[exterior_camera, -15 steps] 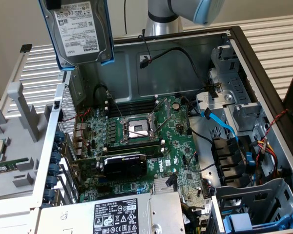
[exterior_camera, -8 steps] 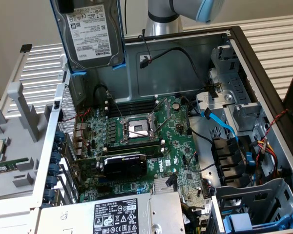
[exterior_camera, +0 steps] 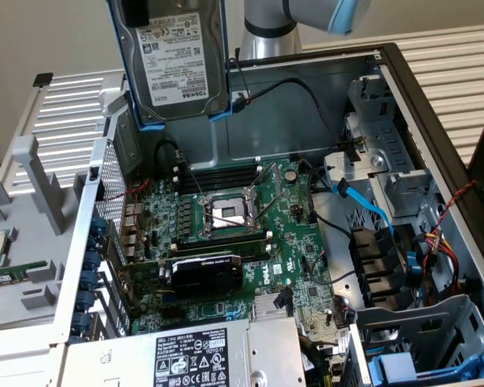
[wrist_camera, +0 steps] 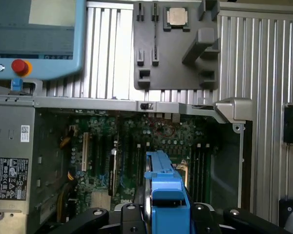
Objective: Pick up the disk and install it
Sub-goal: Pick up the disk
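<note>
Obs., standing beside the rig: the rectangular silver-grey metal disk [exterior_camera: 176, 60], white printed label on its face and a blue plastic carrier around it, hangs in the air above the open black-and-grey metal computer case [exterior_camera: 403, 89], toward the exterior view's left. The label faces outward, the disk is roughly upright, and it touches nothing below.

Claw: the black gripper [wrist_camera: 166, 217] is clamped on the disk. In the wrist view its dark fingers [wrist_camera: 129, 217] sit on either side of the carrier's blue end.

Beneath: green motherboard [exterior_camera: 294, 266] and black graphics card [exterior_camera: 206, 274], both well below the disk. A grey metal drive cage [exterior_camera: 383, 157] stands at the exterior view's right of the case, well apart from the disk.

Progress, my judgement: pick-up done, since the disk is carried clear of every surface. Install not done, as the disk is seated in no bay and much of the case's width lies between it and the cage
</note>
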`<action>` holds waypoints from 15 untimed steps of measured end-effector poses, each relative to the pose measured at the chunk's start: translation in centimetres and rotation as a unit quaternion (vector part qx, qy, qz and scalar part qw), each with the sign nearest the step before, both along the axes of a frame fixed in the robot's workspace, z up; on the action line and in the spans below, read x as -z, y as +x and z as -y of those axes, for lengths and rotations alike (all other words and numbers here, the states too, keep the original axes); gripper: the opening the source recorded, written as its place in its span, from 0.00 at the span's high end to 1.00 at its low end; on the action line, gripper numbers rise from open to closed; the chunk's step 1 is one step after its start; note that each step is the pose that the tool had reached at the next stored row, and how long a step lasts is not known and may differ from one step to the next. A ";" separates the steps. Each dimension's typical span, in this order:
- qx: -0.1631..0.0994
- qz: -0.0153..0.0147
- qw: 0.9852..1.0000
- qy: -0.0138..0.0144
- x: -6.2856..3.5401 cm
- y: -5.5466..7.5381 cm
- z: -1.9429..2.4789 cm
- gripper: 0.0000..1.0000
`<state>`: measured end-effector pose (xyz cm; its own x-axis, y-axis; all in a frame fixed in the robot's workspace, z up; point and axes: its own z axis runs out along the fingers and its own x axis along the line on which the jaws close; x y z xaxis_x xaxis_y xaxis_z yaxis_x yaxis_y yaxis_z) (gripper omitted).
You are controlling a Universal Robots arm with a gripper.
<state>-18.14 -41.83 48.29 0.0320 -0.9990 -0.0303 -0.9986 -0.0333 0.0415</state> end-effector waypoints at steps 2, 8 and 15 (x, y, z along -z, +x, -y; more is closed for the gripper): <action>0.000 -0.002 1.000 0.000 0.00 0.7 0.15 0.63; 0.000 -0.009 1.000 0.000 -0.01 2.2 0.55 0.63; 0.000 -0.014 1.000 0.002 0.00 4.1 1.41 0.63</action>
